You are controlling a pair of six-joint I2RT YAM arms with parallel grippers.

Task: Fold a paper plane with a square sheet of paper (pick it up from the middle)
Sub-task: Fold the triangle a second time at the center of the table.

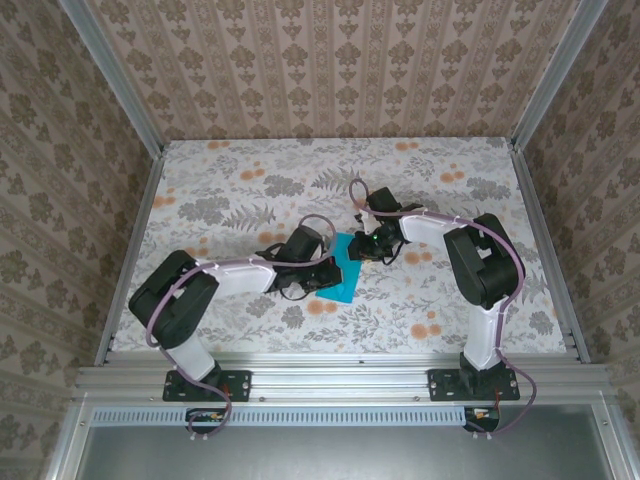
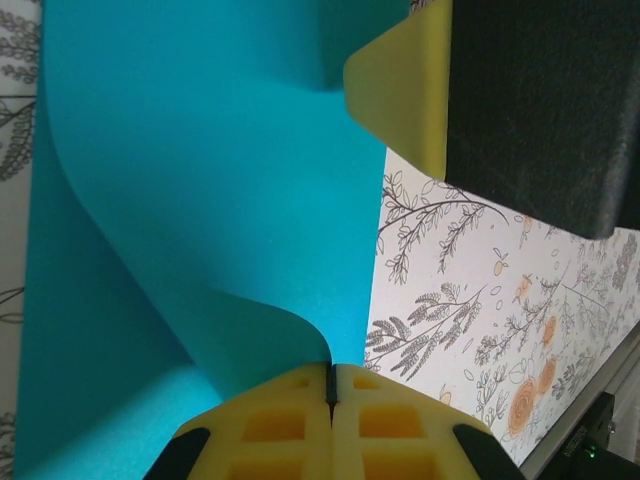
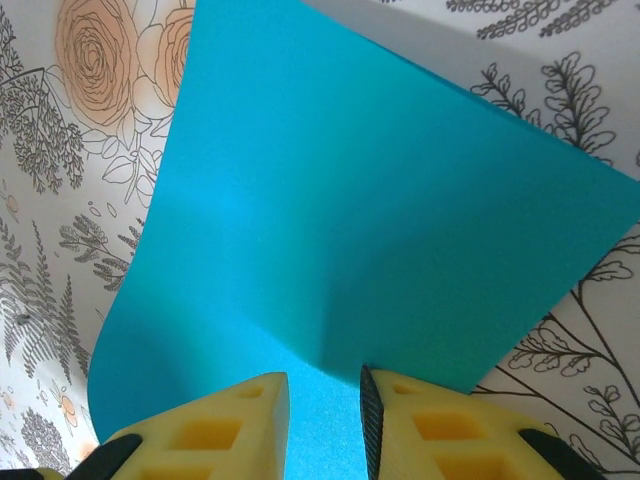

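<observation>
Top external view: the square sheet of paper sits near the middle of the flower-patterned table, askew to the table's edges, with both my arms reaching in to it. My left end effector meets the sheet on its left side. My right end effector is at its far right corner. The two are close together, with the teal paper between them.

From my left wrist camera, my left end effector is closed, its yellow fingers pressed together with only a thin seam between them. An edge of the sheet is pinched in that seam. The paper rises off the table there in a smooth curve, and the rest spreads out flat away from me. At the top of that view one yellow finger of my right end effector pokes in over the far edge of the sheet, its black body behind it.

From my right wrist camera, my right end effector stands narrowly parted, with a clear gap between the two yellow fingers. The blue of the sheet shows through that gap. The fingers straddle the paper's near edge without clamping it. Just ahead of them the paper lifts in a soft ridge, and beyond that it spreads over the table's printed leaves and roses.
</observation>
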